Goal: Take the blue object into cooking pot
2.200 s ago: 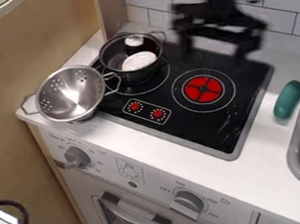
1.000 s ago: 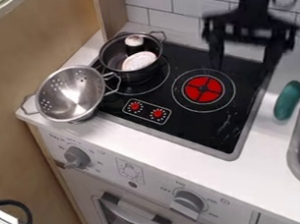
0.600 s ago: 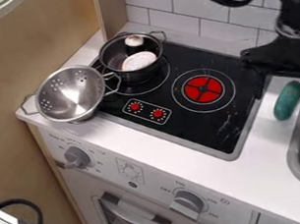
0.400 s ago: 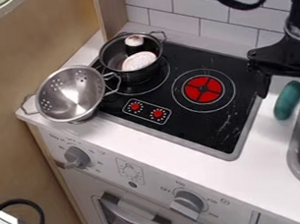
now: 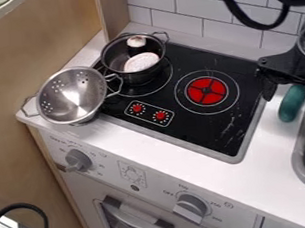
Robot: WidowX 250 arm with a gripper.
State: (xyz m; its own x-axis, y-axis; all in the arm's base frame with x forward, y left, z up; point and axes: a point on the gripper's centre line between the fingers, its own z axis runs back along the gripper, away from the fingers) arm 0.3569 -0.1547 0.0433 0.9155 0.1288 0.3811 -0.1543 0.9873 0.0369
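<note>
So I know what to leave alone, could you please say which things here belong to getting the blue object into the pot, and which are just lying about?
For the job:
teal-blue object
cooking pot
gripper

Just lying about:
metal colander
white oval item, inside the pot
black-and-white item, also inside

We look through a single camera, set above and in front of the toy kitchen. It faces down at a slant across the counter [image 5: 260,167] toward the tiled wall [image 5: 179,10]. We see it from near enough that the stove top [image 5: 200,132] spans the middle, the oven front [image 5: 154,183] lies below, and the right edge cuts off the sink [image 5: 298,158].
</note>
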